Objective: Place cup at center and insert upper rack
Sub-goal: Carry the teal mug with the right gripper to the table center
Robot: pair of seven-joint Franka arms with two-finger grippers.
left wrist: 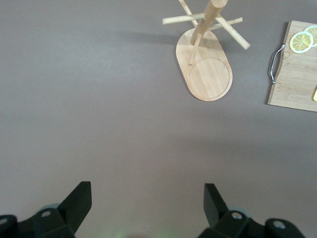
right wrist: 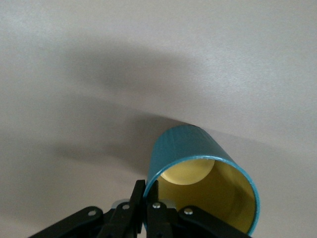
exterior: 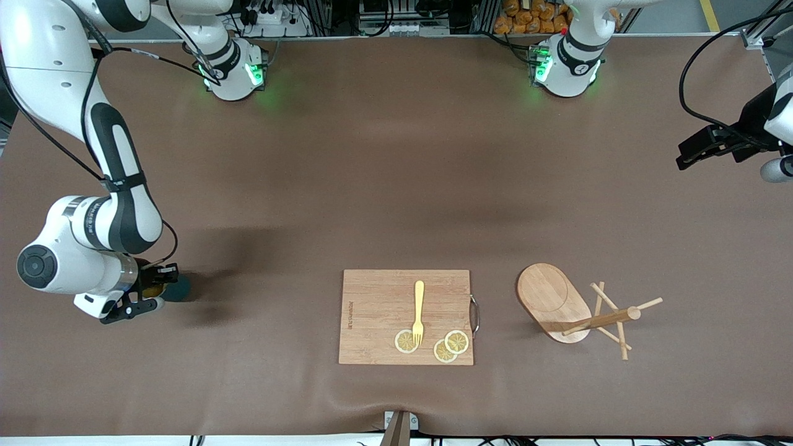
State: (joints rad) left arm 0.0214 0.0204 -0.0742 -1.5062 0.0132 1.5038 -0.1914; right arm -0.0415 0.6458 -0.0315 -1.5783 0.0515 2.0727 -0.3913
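The dark teal cup (exterior: pixel 178 288) with a yellowish inside (right wrist: pixel 198 163) is at the right arm's end of the table, lying tilted in the grip. My right gripper (exterior: pixel 152 290) is shut on its rim (right wrist: pixel 147 186), one finger inside and one outside. I cannot tell if the cup touches the table. The wooden mug tree (exterior: pixel 557 302) stands upright toward the left arm's end, beside the cutting board; it also shows in the left wrist view (left wrist: pixel 208 69). My left gripper (exterior: pixel 684 160) is open and empty (left wrist: pixel 147 192), high over the table's left arm's end.
A rectangular wooden cutting board (exterior: pixel 378 310) lies at the middle near the front camera, with a yellow fork (exterior: pixel 419 310) and lemon slices (exterior: pixel 406 341) on it. Its metal handle (exterior: pixel 474 314) faces the mug tree.
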